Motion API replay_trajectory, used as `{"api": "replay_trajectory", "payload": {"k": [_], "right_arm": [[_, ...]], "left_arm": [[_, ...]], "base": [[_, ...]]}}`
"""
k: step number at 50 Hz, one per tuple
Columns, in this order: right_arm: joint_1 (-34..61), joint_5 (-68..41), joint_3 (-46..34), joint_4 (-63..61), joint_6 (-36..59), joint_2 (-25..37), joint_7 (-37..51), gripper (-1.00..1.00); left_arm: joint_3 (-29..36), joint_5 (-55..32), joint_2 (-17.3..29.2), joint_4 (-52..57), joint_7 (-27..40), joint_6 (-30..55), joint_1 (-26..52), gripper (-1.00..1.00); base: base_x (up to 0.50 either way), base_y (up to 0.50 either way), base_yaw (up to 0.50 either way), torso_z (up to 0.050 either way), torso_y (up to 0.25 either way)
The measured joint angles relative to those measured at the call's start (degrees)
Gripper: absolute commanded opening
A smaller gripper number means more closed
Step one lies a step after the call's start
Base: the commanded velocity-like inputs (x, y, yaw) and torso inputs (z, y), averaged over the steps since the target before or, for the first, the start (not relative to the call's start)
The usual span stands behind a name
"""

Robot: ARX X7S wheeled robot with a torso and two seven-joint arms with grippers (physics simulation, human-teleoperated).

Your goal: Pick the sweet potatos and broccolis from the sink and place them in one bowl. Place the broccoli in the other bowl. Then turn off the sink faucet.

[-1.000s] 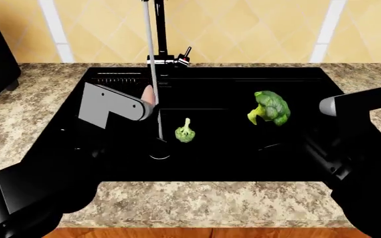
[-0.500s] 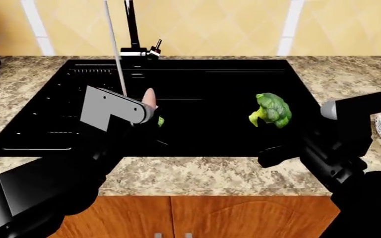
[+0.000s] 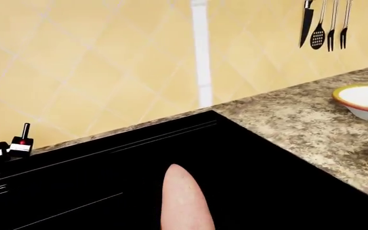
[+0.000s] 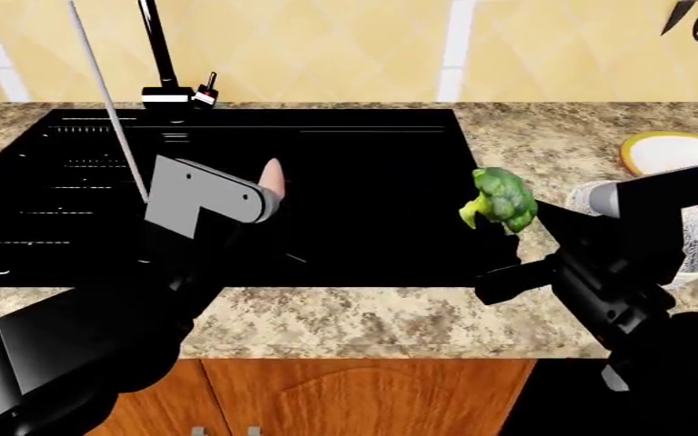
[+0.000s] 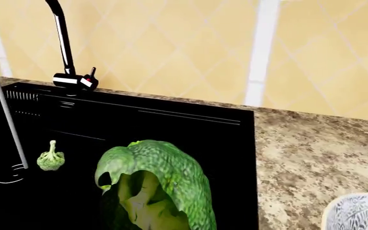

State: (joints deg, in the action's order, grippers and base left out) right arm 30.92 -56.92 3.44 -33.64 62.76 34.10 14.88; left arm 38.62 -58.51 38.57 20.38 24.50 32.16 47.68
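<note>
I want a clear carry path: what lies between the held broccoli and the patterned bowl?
Only the sink's right edge and bare granite counter lie between the large broccoli and the patterned bowl, as the right wrist view shows.

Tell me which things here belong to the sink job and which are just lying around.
Part of the job:
sweet potato, in the left gripper
large broccoli, in the right gripper
small broccoli, in the sink
yellow-rimmed bowl
patterned bowl
faucet, water running

Just lying around:
hanging utensils
</note>
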Motion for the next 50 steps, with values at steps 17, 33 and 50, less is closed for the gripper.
{"api": "replay_trajectory", "payload": {"k": [17, 33, 50], "right_arm": [[-0.1, -1.4, 1.2, -0.3, 0.2, 0.3, 0.9, -1.00], [0.7, -3.6, 2.4, -1.0, 1.2, 1.2, 2.3, -1.00], [0.1, -1.9, 2.3, 0.3, -0.6, 2.1, 1.5, -1.00]], "left_arm": [[0.0, -0.1, -0.3, 0.0, 0.0, 0.0, 0.3, -1.00], [-0.1, -0.4, -0.3, 0.3, 0.2, 0.3, 0.9, -1.00], [-0.2, -0.8, -0.4, 0.4, 0.1, 0.8, 2.1, -1.00]], "base": [[-0.07, -0.30, 0.00, 0.001, 0.000], [-0.16, -0.35, 0.00, 0.000, 0.000], [0.00, -0.50, 0.00, 0.000, 0.000]]}}
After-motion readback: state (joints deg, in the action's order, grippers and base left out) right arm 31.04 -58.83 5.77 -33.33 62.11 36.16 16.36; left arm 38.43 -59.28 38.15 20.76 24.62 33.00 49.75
